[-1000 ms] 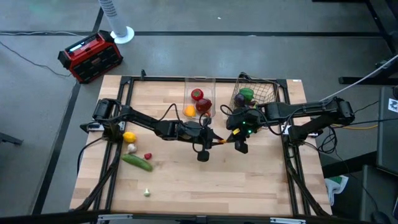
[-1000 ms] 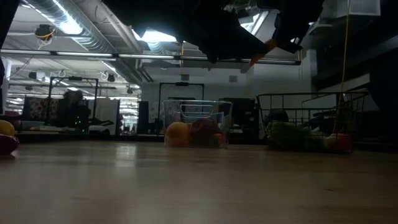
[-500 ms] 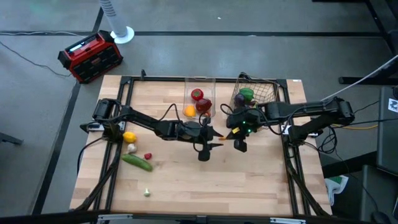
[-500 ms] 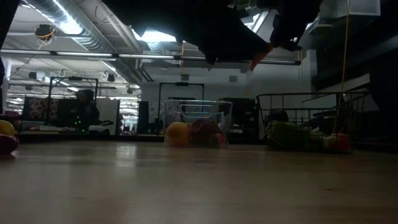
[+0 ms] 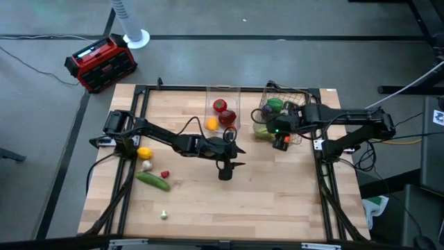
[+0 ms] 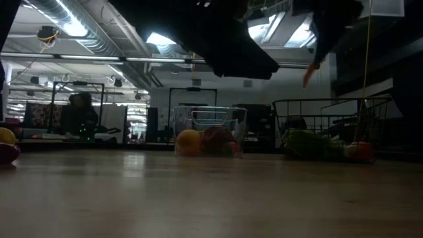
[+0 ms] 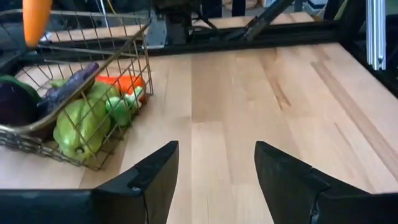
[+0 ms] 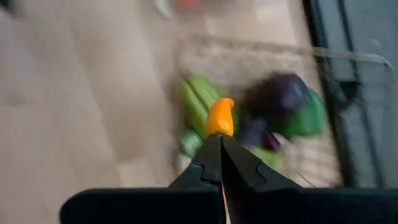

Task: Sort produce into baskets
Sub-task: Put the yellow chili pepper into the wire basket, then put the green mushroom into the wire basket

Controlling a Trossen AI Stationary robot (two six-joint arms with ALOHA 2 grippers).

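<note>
My right gripper (image 8: 219, 140) is shut on an orange carrot (image 8: 219, 117) and hangs tipped down over the copper wire basket (image 5: 295, 97). That basket holds green peppers (image 7: 78, 127), a purple eggplant (image 8: 283, 93) and other produce. The clear bin (image 5: 223, 90) holds red apples (image 5: 223, 111) and an orange (image 5: 211, 124). My left gripper (image 7: 214, 180) stands open over bare wood at mid-table (image 5: 238, 157), with nothing between its fingers. A lemon (image 5: 144, 152), garlic (image 5: 146, 165), a small red piece (image 5: 165, 174) and a cucumber (image 5: 152, 181) lie on the table's left part. My right gripper pinches the carrot's near end (image 8: 219, 132) between its two fingertips. The fingers slant steeply down from the table's right side, and the carrot sticks out beyond them, in line with them. It is lifted clear, its free end (image 6: 307, 78) pointing down over the produce in the wire basket.
A small pale piece (image 5: 164, 214) lies near the front left. A red-black box (image 5: 100, 62) and a white fan base (image 5: 136, 38) stand on the floor beyond the far left corner. A dark frame (image 5: 229, 87) runs round the tabletop. Bare wood lies in front of both arms.
The two grippers met at mid-table with the carrot between them. My left gripper has opened and let go of it. My right gripper has carried the carrot up and toward the far right, over the wire basket, tipping steeply downward as it went.
</note>
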